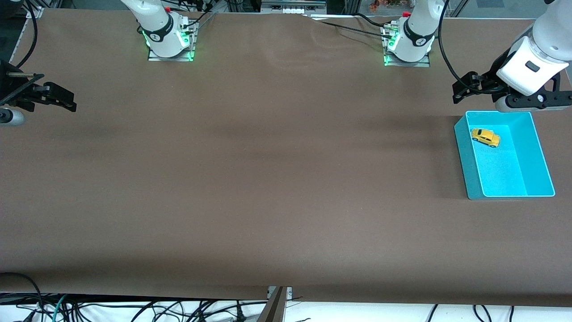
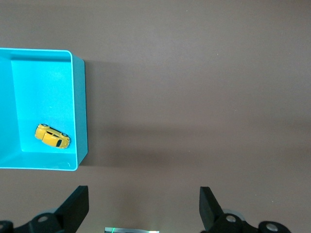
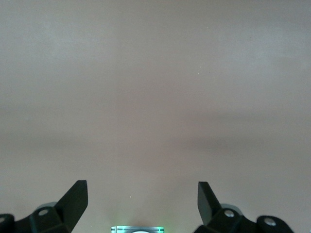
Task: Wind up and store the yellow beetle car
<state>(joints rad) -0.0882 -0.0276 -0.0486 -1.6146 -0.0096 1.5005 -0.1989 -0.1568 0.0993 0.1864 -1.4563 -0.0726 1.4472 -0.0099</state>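
The yellow beetle car (image 1: 485, 137) lies inside the turquoise bin (image 1: 541, 156), at the end of the bin farther from the front camera. The bin stands at the left arm's end of the table. In the left wrist view the car (image 2: 52, 136) rests on the bin's floor close to a wall of the bin (image 2: 78, 107). My left gripper (image 1: 462, 87) is open and empty, up over the bare table just off the bin's farther corner, and its open jaws show in its wrist view (image 2: 143, 208). My right gripper (image 1: 67, 99) is open and empty, waiting at the right arm's end of the table (image 3: 142, 204).
The brown table top (image 1: 268, 179) spreads wide between the two grippers. Both arm bases (image 1: 170, 36) stand along its edge farthest from the front camera. Cables hang below the table's near edge (image 1: 134, 308).
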